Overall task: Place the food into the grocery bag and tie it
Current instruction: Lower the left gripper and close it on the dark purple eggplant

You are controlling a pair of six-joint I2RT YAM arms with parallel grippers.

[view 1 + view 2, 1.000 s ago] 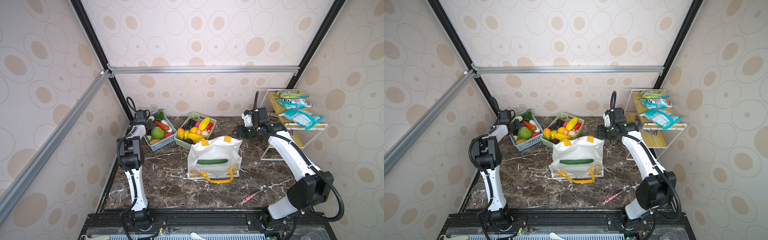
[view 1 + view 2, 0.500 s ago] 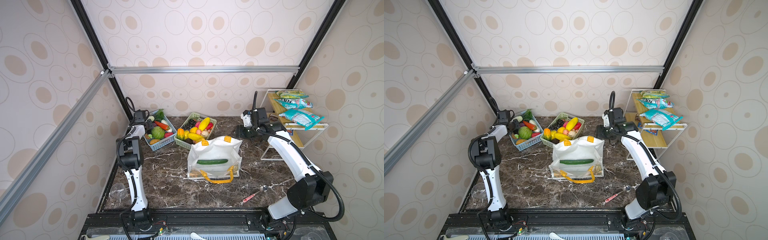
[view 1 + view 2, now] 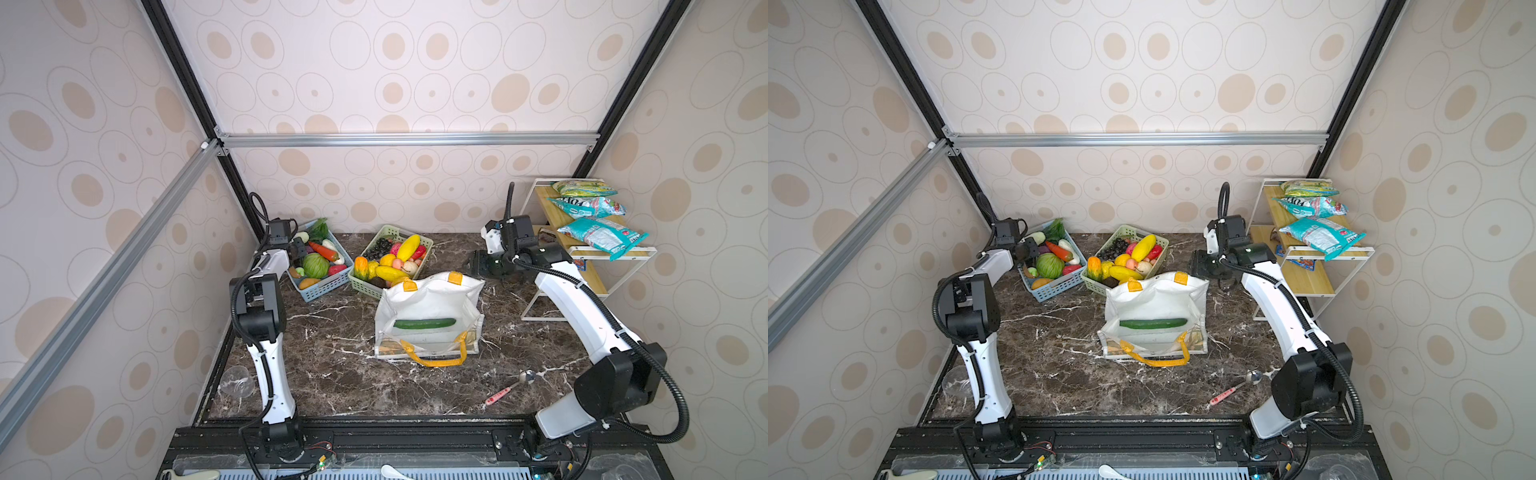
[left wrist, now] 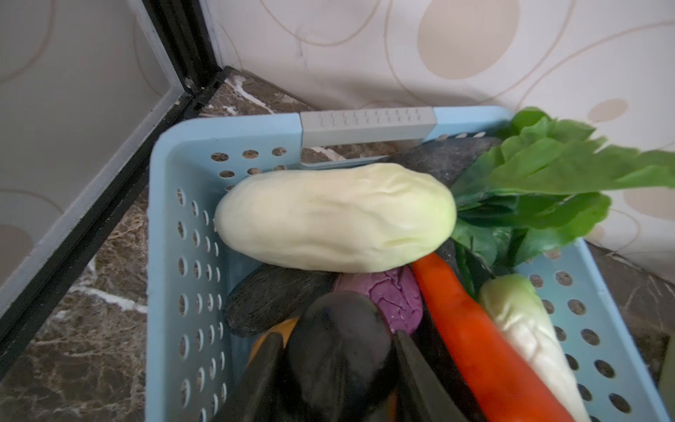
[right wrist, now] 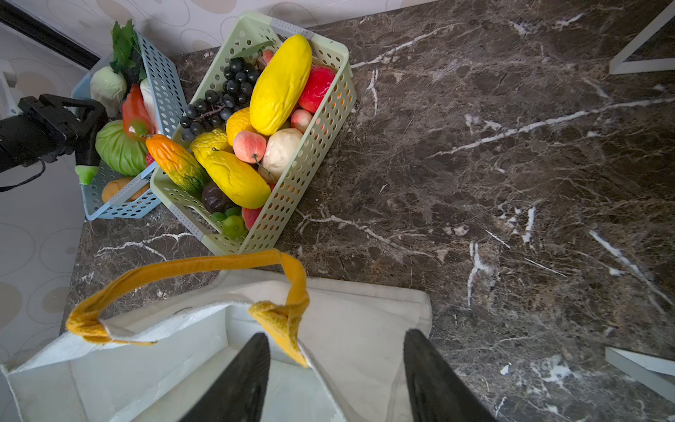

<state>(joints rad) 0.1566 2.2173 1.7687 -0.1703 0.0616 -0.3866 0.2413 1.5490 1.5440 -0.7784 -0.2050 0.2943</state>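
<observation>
Left claw [image 4: 336, 339]: clamped on the dark eggplant [image 4: 339, 369], down in the blue basket [image 4: 175, 255].
Blue basket: also holds a pale gourd [image 4: 334, 217], carrot [image 4: 471, 329], leafy greens [image 4: 540, 175] and purple cabbage [image 4: 394, 296].
Right claw [image 5: 336, 336]: jaws apart over the grocery bag [image 3: 428, 299] rim, beside a yellow handle [image 5: 204, 265], gripping nothing.
Grocery bag: upright mid-table, mouth open, with a green cucumber [image 3: 424, 323] showing inside.
Green basket [image 5: 314, 153]: just behind the bag, with yellow fruit [image 5: 281, 84], grapes [image 5: 226, 95] and an orange-green gourd [image 5: 177, 162].
Shelf [image 3: 611, 250]: teal snack packet [image 3: 600, 235] on top, well apart from the bag.
</observation>
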